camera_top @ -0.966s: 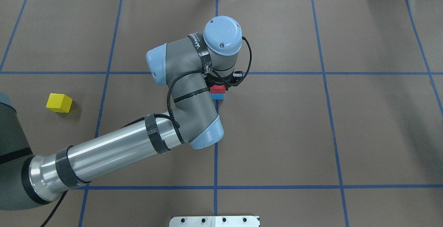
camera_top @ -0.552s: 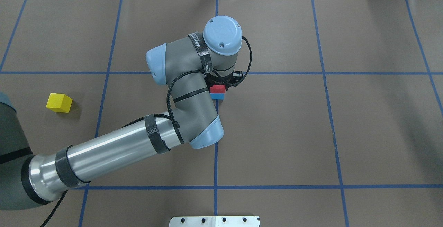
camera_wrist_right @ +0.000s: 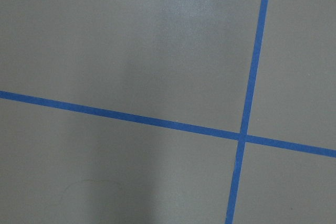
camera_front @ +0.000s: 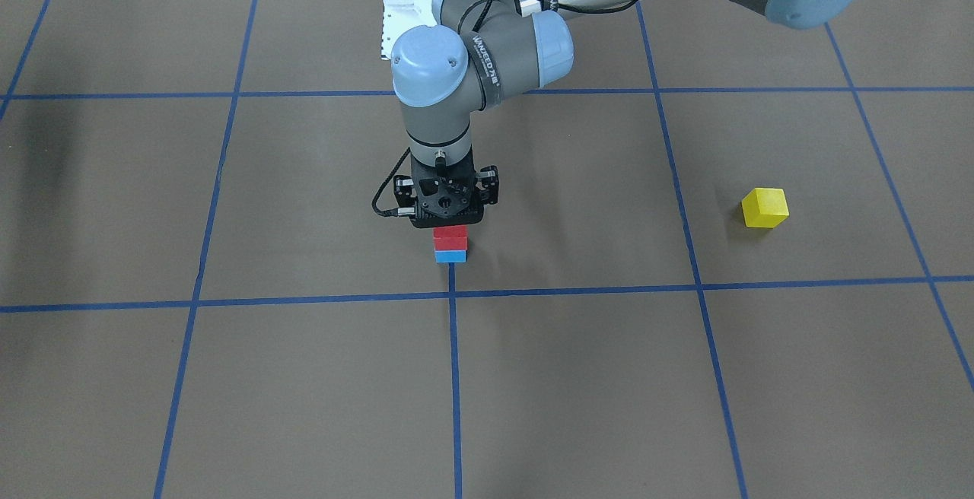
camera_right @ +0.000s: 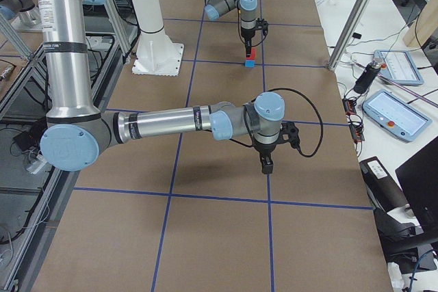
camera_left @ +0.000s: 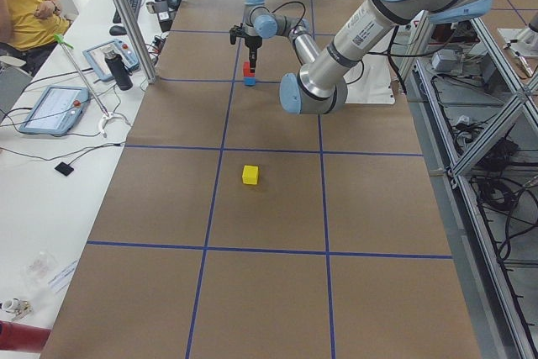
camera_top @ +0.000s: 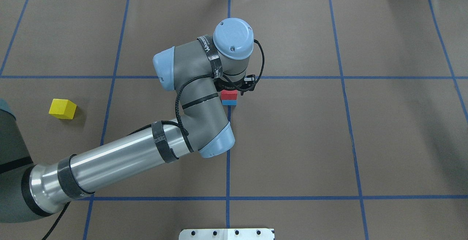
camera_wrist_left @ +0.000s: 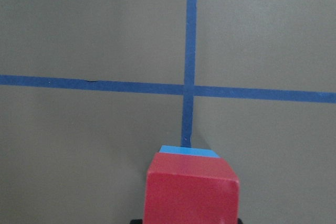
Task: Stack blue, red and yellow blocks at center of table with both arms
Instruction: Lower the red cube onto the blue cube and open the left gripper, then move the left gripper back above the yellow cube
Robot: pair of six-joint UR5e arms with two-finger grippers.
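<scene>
The red block (camera_front: 450, 234) sits squarely on the blue block (camera_front: 450, 256) beside the central tape cross (camera_top: 228, 77). My left gripper (camera_front: 450, 227) hangs straight above the pair, pointing down. It looks open, its dark tips just outside the red block (camera_wrist_left: 191, 192) in the left wrist view, where a sliver of the blue block (camera_wrist_left: 188, 151) peeks out beyond. The yellow block (camera_top: 63, 108) lies alone far out on the left arm's side. My right gripper (camera_right: 265, 163) hovers over bare table near its own end; whether it is open or shut I cannot tell.
Blue tape lines grid the brown table cover. The white pedestal plate (camera_top: 226, 233) sits at the robot's edge. Tablets (camera_right: 393, 115) and a metal post (camera_right: 356, 15) stand on a side bench, and a seated person (camera_left: 25, 6) is beyond the far edge.
The left wrist has shifted slightly, baring a little more of the red block's top. Both stacked blocks and the yellow one stay where they were.
</scene>
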